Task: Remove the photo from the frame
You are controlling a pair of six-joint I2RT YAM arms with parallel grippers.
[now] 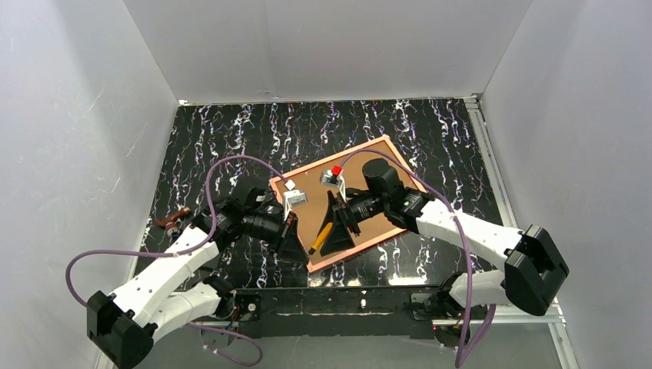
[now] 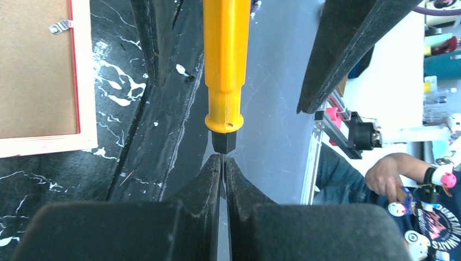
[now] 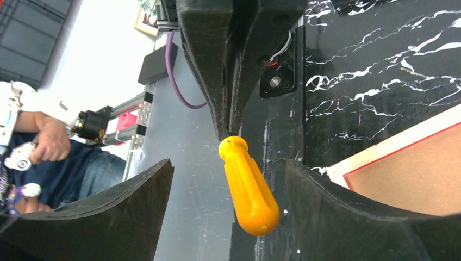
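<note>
The table [image 1: 231, 138] is black, veined with white like marble. A frame [image 1: 354, 150] lies flat on it, back upward and askew, brown inside a pink-orange rim. Its near corner is close by the yellow-handled screwdriver [image 1: 321, 237], and the rest stretches beyond the tool. Well to the tool's left, by the table's edge, lies a small brown object [image 1: 172, 218].
</note>
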